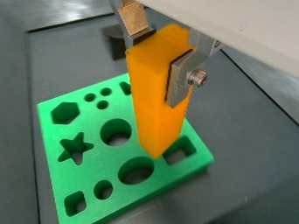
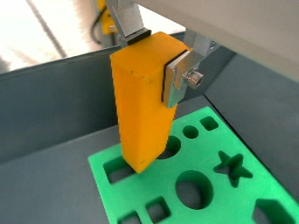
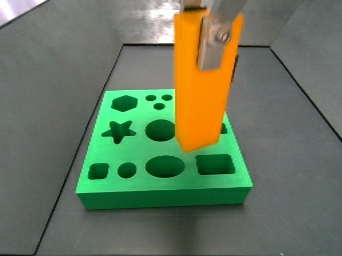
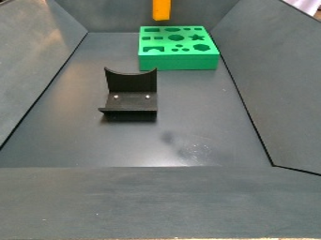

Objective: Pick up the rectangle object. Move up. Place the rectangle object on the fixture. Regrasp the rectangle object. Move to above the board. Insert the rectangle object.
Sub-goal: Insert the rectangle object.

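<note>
1. The counter is a dark grey matte floor with sloping dark walls on each side, forming a trough; a paler smudge shows on it near the middle in a side view.
2. The board lies flat at the far end of the counter, bright green, with star, hexagon, round, oval and square cut-outs visible in both wrist views and in a side view.
3. The fixture, dark with a curved notch in its top, stands on the counter well apart from the board, nearer the camera.
4. The rectangle object is orange-yellow and hangs above the board, its long axis upright and its lower end pointing down toward the board's holes; in both wrist views it appears slightly tilted, though that may be the camera angle.
5. The end effector is clamped on the upper part of the rectangle object, with a silver finger plate pressed flat against one broad side.
6. In a side view only the block's lower end shows at the frame's edge above the board; whether it touches the board I cannot tell.
</note>
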